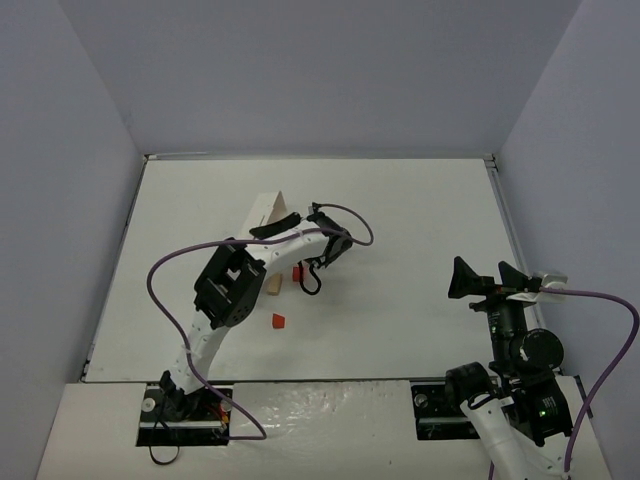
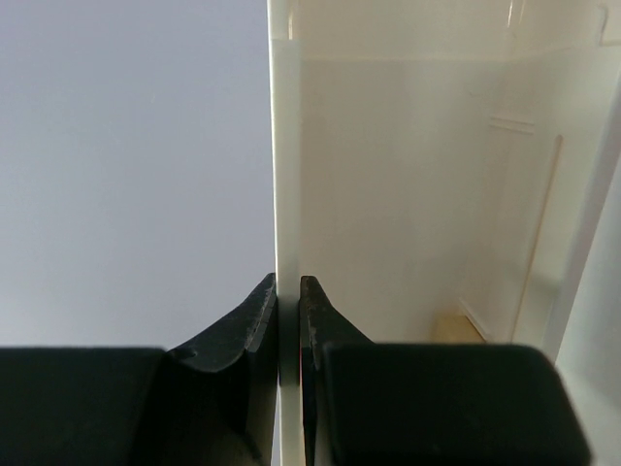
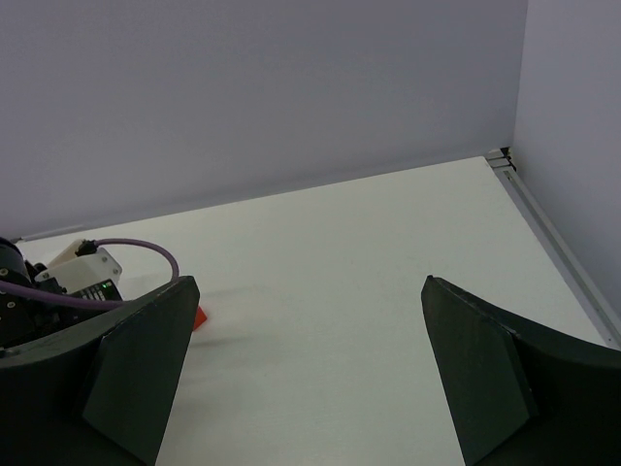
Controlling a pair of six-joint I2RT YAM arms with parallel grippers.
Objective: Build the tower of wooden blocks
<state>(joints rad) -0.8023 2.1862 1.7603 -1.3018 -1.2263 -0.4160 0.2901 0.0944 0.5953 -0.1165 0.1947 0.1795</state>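
The white table (image 1: 420, 220) takes most of the top view; on it the left arm (image 1: 200, 335) reaches from its base at the near edge far towards the middle, with a purple cable (image 1: 160, 275) looping beside it; the right arm (image 1: 512, 335) stands folded at the near right corner, well apart from everything else; the long white tray (image 1: 266, 208) is held up at a tilt at the end of the left arm, and I cannot tell if its lower end touches the table; the left gripper (image 2: 288, 296) pinches one thin wall of this tray, one black finger (image 2: 254, 325) on each side, pressed flat against it; the right gripper (image 3: 310, 291) is spread wide with nothing between its fingers, above bare table; the wood block tower is only single pieces lying apart on the table, beside the left arm's forearm; a tan block (image 1: 272, 284) lies just beside the forearm, a red cube (image 1: 297, 272) is near it to the right, under the wrist, and a second red cube (image 1: 279, 320) lies alone closer to the near edge; in the left wrist view one small tan piece (image 2: 456, 327) shows inside the tray, low against its far wall.
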